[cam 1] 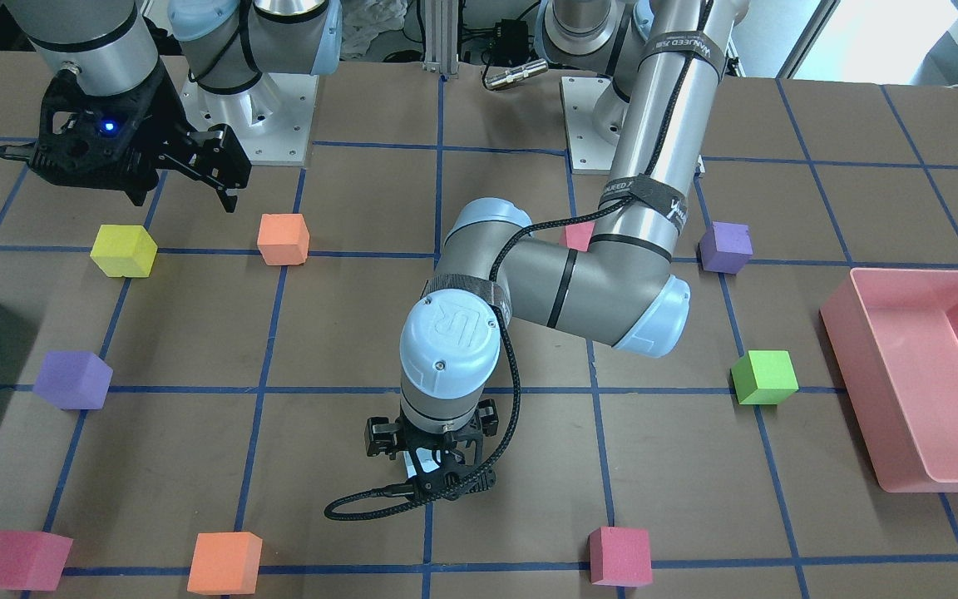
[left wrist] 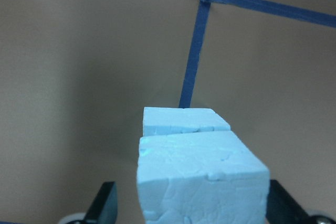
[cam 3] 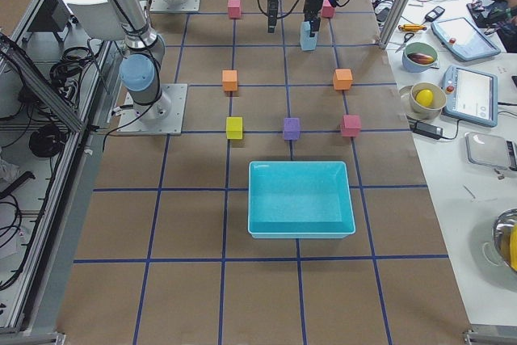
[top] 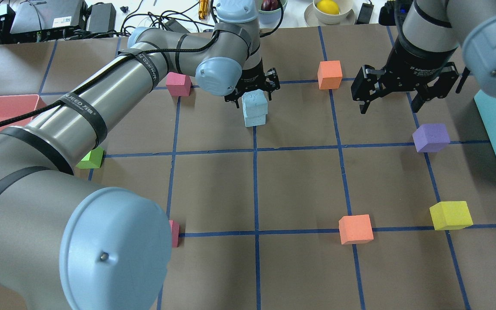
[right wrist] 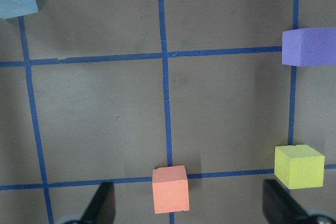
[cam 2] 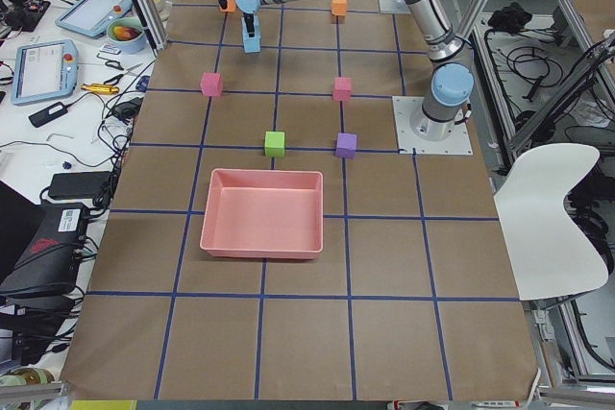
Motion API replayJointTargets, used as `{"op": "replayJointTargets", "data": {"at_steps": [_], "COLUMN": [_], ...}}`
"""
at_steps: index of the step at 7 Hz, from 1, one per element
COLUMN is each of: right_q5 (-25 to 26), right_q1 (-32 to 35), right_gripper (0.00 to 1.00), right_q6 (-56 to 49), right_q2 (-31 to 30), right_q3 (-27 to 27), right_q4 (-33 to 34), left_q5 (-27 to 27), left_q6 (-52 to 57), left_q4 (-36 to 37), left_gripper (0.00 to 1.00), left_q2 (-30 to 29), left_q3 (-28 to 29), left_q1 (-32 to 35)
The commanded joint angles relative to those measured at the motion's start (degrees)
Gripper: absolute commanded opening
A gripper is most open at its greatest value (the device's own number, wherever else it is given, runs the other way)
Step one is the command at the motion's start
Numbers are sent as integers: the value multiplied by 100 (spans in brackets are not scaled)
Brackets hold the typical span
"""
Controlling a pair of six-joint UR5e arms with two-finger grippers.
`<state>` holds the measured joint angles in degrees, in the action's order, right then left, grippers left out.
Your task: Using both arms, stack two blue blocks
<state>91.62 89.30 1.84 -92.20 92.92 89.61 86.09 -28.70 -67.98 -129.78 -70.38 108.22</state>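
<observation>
Because the upper blue block (top: 255, 103) sits askew atop the lower blue block (top: 256, 121), the left gripper (top: 252, 95), jaws apart around it, may brush it off when lifting; the right gripper (top: 390, 107), also spread, hangs well apart from that lower block.

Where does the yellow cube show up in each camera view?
Front-facing: yellow cube at left, upper-middle.
Overhead: yellow cube at lower right.
Exterior left: not visible.
Exterior right: yellow cube left of centre.
Left wrist: not in it.
Right wrist: yellow cube at lower right.
Shared landmark: the orange cube beside it on the same blue tape line.
</observation>
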Motion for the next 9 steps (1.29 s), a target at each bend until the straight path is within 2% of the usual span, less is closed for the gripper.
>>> {"op": "replayJointTargets", "data": {"at_steps": [1, 2, 3, 4, 5, 6, 7, 8, 9], "right_q5": [5, 5, 5, 5, -13, -13, -13, -13, -13], "right_q1": [0, 9, 0, 0, 9, 9, 0, 9, 9], "right_gripper": [100, 100, 100, 100, 100, 100, 100, 100, 100], "right_q6": [1, 1, 1, 1, 1, 1, 1, 1, 1], "right_q2": [0, 0, 0, 0, 0, 0, 0, 0, 0], "right_q3": [7, 7, 7, -2, -10, -11, -11, -11, -2], "right_q4": [4, 4, 4, 13, 21, 13, 13, 4, 13], "left_q5": [-39, 13, 14, 40, 49, 318, 739, 726, 691], "left_q6": [102, 598, 1360, 1890, 2808, 3757, 3845, 3855, 3898], "left_q4": [-179, -764, -1788, -2416, -2718, -2738, -2669, -2425, -2396], "left_gripper": [100, 100, 100, 100, 100, 100, 100, 100, 100], "left_q2": [337, 670, 1213, 1766, 2181, 2637, 3225, 3648, 3827], "left_q3": [111, 164, 112, 86, -71, -595, -1261, -1642, -1672], "left_q1": [-125, -300, -554, -913, -1378, -1704, -1716, -1716, -1716]}}
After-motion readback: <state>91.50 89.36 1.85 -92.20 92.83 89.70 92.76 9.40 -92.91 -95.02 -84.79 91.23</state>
